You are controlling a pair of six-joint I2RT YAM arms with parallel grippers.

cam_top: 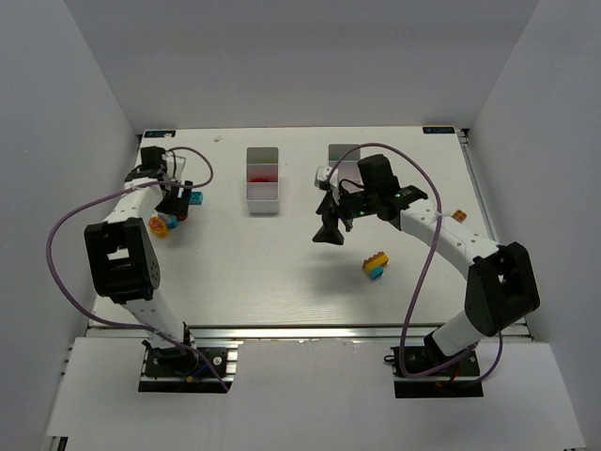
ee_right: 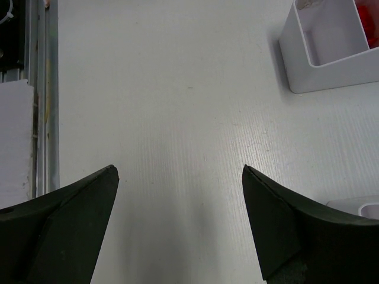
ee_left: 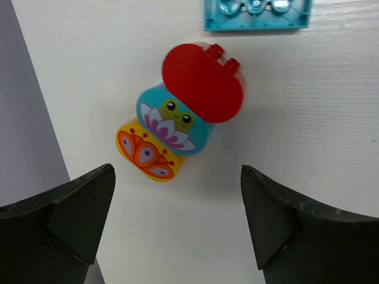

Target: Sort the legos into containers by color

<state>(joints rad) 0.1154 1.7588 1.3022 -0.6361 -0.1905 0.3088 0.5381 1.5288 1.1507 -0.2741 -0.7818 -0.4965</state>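
A stack of three rounded bricks lies at the table's left: a red one [ee_left: 204,83], a teal one with a frog [ee_left: 172,121] and a yellow one with a butterfly [ee_left: 145,154]; the stack also shows in the top view [cam_top: 162,224]. A cyan brick [ee_left: 257,15] lies just past it. My left gripper [ee_left: 177,225] is open and empty, just short of the stack, seen from above [cam_top: 175,209]. My right gripper [ee_right: 177,219] is open and empty over bare table, near the middle [cam_top: 330,232]. A white bin [cam_top: 263,178] holds red pieces. A second bin [cam_top: 345,160] is partly hidden behind the right arm.
A yellow-and-blue brick [cam_top: 376,266] lies in front of the right gripper's arm. A small orange brick [cam_top: 459,215] lies near the right edge. The bin with red pieces shows at the top right of the right wrist view [ee_right: 331,53]. Grey walls enclose the table.
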